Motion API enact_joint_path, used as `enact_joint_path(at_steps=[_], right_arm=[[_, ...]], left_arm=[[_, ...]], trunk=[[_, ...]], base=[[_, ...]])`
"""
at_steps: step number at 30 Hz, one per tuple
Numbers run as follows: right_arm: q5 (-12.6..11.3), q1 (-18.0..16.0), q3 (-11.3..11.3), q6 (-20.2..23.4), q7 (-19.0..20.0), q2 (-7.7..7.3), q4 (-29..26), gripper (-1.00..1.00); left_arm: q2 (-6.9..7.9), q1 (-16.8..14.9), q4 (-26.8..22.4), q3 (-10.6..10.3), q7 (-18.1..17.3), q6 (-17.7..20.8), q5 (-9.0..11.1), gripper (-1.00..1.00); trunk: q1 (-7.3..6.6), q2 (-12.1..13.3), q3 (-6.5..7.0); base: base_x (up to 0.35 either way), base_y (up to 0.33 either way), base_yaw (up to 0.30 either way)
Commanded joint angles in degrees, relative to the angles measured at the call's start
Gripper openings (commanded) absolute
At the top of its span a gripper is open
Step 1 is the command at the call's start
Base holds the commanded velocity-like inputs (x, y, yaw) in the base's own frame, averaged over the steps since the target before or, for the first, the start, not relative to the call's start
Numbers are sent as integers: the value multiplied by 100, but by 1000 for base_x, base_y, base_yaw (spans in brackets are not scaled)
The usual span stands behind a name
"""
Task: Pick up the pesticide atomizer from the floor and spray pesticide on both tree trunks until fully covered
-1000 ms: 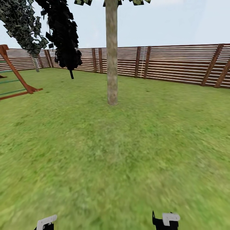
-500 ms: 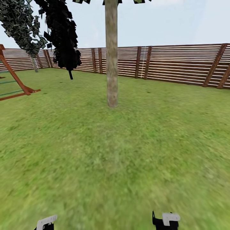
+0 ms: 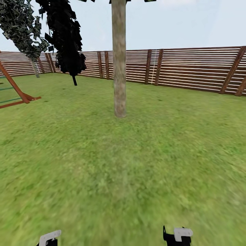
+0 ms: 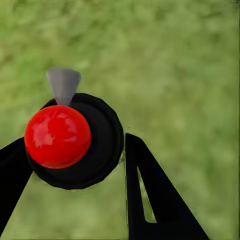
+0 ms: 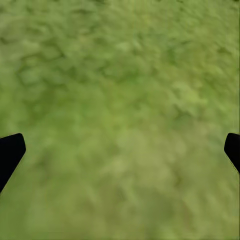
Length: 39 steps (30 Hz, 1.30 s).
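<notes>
Quick headcount: two grey-brown tree trunks, the thick near tree trunk (image 3: pixel 119 58) at 12 o'clock and a thin far trunk (image 3: pixel 34 67) at 10 o'clock. One black cone tree (image 3: pixel 65 34) at 11. One slatted fence (image 3: pixel 191 70) around the back. One red-brown wooden frame (image 3: pixel 15 90) at 9. One pesticide atomizer (image 4: pixel 74 140), one red knob on it.

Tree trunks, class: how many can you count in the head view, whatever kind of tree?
3. A thick grey-brown trunk stands mid-lawn, dead ahead. A thin black stem rises under the black tree, back left. A slim pale trunk leans at the far-left fence. Others may lie outside the frame.
</notes>
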Motion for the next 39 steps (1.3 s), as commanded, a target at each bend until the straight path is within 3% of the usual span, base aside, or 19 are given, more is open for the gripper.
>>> enact_joint_path(at_steps=[1,39], right_arm=[[-4,-4,48,-4,-48,1,6,100],[-4,-4,48,-4,-48,0,8,100]], left_arm=[[-1,-2,-2,-48,26,-13,18,-100],[3,-2,-2,-48,31,-13,18,-100]], trunk=[[3,-2,-5],[3,-2,-5]], base=[[345,0,0],[345,0,0]])
